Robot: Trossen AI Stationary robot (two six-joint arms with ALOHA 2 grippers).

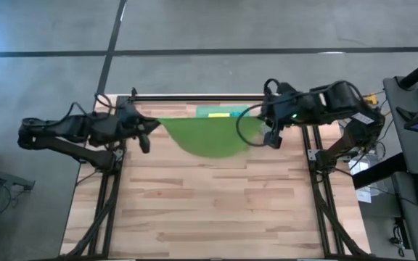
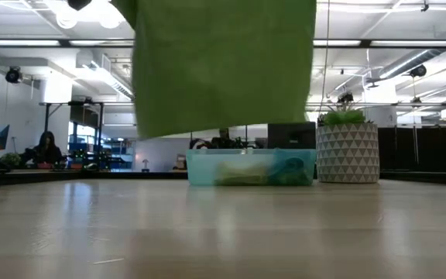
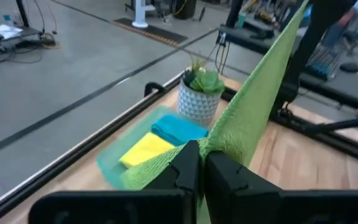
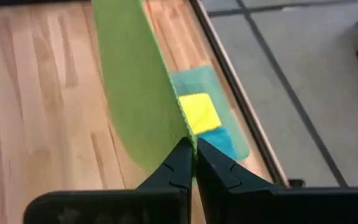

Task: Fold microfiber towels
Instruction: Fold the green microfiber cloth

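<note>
A lime green microfiber towel (image 1: 209, 134) hangs spread between my two grippers above the far half of the table. My left gripper (image 1: 147, 134) is shut on its left end and my right gripper (image 1: 271, 138) on its right end. In the low view the towel (image 2: 223, 62) hangs with its lower edge clear of the table. Behind it, at the far edge, a translucent green tray (image 2: 200, 167) holds a yellow towel (image 3: 145, 149) and a teal-blue towel (image 3: 179, 129), lying flat side by side. My left gripper pinches a top corner of the green towel (image 3: 211, 144) between its two fingers, coming nearly level from the table's left. The cloth runs away from the fingers toward the other arm and hangs clear of the table. My right gripper pinches the towel's other top corner (image 4: 188, 138) between its two fingers, slanting down from the table's right. The cloth runs edge-on away from the fingers and hangs below them, clear of the wood.
A white patterned plant pot (image 2: 347, 151) stands at the far edge, next to the tray. A black rail (image 1: 194, 96) runs along the table's far edge. The near half of the wooden table (image 1: 209, 210) lies bare.
</note>
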